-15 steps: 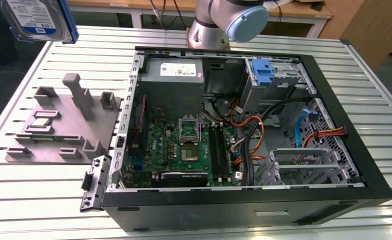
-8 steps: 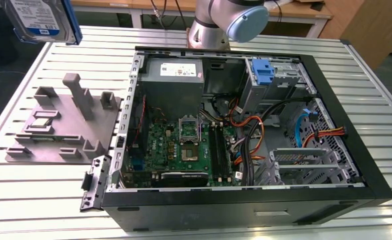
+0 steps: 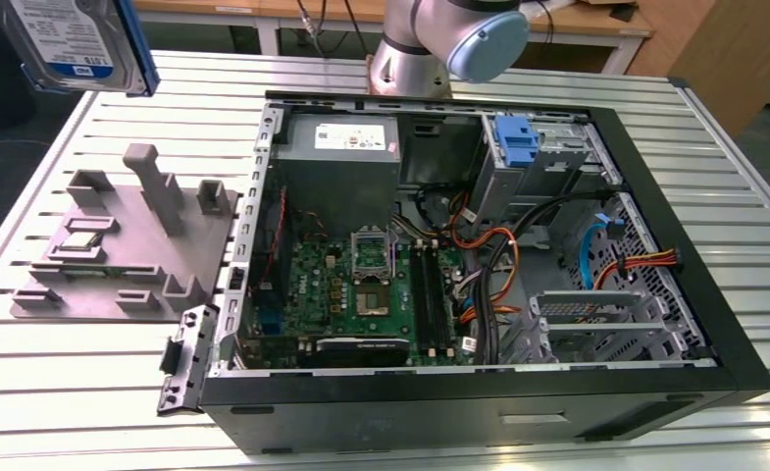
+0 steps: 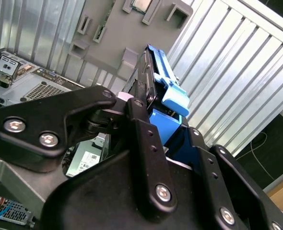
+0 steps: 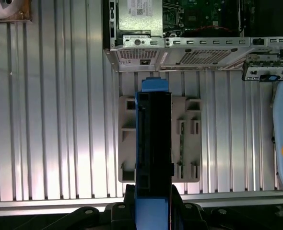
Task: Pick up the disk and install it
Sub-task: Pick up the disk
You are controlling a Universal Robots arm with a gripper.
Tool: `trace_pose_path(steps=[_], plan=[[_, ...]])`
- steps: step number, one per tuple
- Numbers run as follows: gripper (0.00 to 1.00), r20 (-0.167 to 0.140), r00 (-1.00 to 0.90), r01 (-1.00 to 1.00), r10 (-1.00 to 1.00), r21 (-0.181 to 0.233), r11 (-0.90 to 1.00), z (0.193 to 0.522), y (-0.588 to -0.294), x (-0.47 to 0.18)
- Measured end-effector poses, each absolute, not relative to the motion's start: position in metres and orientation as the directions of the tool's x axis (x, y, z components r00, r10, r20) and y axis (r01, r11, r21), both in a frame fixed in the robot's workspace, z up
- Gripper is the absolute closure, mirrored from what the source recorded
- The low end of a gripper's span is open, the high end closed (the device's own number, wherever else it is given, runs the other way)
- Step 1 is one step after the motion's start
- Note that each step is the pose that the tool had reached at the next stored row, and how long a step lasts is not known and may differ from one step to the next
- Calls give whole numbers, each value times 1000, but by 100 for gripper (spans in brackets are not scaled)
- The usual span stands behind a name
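a robot arm's gripper (image 4: 156,115) holds the disk (image 3: 74,44) high in the air, at the far left of the exterior view, above a slatted metal table (image 3: 71,392). in the second wrist view the black fingers (image 4: 140,129) are closed tight on the disk's two flat sides, with its blue frame and thin edge poking out past them. in the first wrist view the disk (image 5: 153,143) hangs edge-on over a grey holder (image 5: 189,139), well apart from it.

the grey holder has several pockets and upright posts. one near pocket has a small square part (image 3: 81,240) in it, a long slot beside it holds a thin green board, and the other pockets look empty.

to the exterior view's right of the holder lies an open computer case (image 3: 489,412). inside it are a green circuit board (image 3: 358,285), a grey power box (image 3: 338,142) at the far side, a blue bracket (image 3: 518,142) in a far metal bay, a bare metal cage (image 3: 594,319) near the front, and loose orange and black cables (image 3: 489,255) trailing between them.

what could go wrong, as a judgement: the hold is only on smooth faces, so a jolt could let the disk slip and drop onto the table or the circuit board. the cables lie close to the bays, so the disk's frame could snag them — or catch on the case rim if it goes in tilted.
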State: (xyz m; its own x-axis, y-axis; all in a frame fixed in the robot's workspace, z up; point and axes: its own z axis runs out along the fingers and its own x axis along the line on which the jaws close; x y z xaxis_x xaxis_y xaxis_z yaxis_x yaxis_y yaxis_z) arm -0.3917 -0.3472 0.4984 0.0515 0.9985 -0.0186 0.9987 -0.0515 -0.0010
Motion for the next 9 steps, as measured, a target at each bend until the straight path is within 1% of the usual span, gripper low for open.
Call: trace_pose_path(steps=[9], plan=[[64,-21,51,999,998,-1,-51,498,-349,-380]])
